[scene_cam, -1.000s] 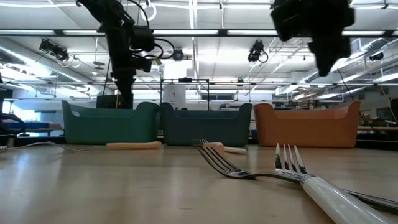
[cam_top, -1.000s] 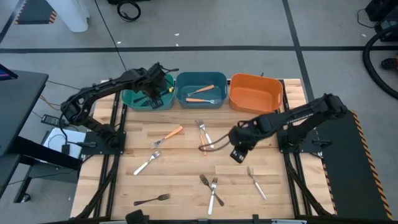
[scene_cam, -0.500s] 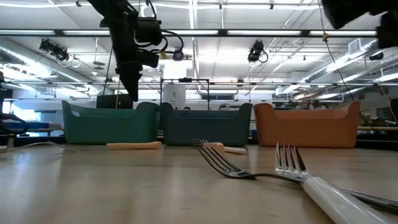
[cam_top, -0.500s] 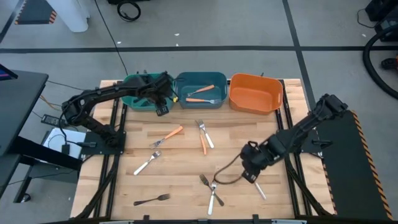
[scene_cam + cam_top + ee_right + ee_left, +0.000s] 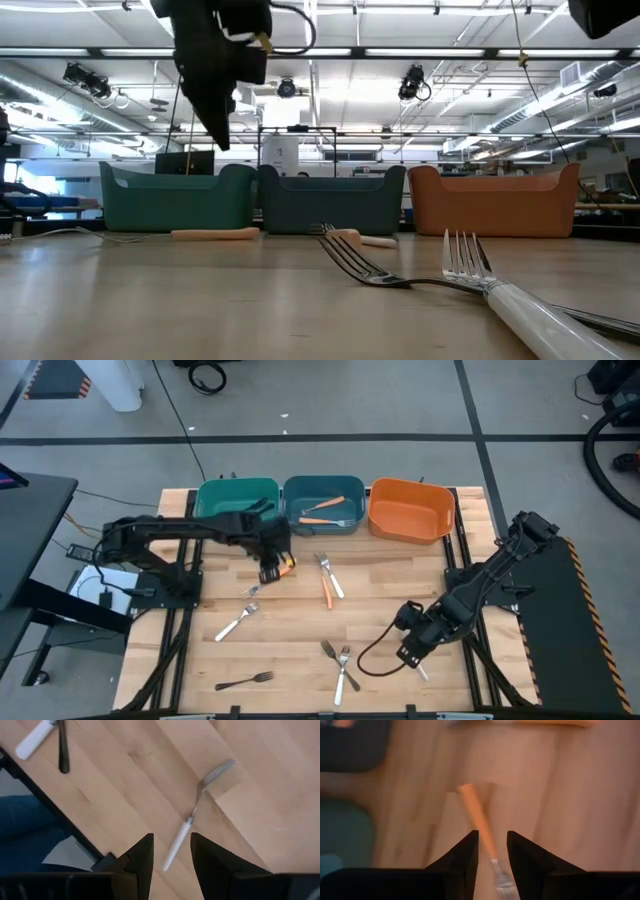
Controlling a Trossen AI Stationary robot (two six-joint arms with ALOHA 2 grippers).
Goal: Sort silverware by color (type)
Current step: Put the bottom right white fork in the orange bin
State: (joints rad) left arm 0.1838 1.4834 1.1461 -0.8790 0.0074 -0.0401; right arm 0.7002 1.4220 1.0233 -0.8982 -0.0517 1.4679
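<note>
The left pincer (image 5: 272,568) has been moved from the teal bin (image 5: 236,506) toward 5 o'clock, over the orange-handled fork (image 5: 270,578); the right pincer (image 5: 412,650) toward 5 o'clock, over the white-handled fork (image 5: 192,825).

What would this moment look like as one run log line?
left hand: open over orange-handled fork | right hand: open over white-handled fork | neither holding anything

You look down on the whole tabletop (image 5: 300,630) from the high camera. The low one sits at tabletop level, facing the three bins (image 5: 330,200) that also show overhead. Each wrist camera peers close past its own fingers; the right one shares the white-handled fork (image 5: 192,827) with the overhead view.
</note>
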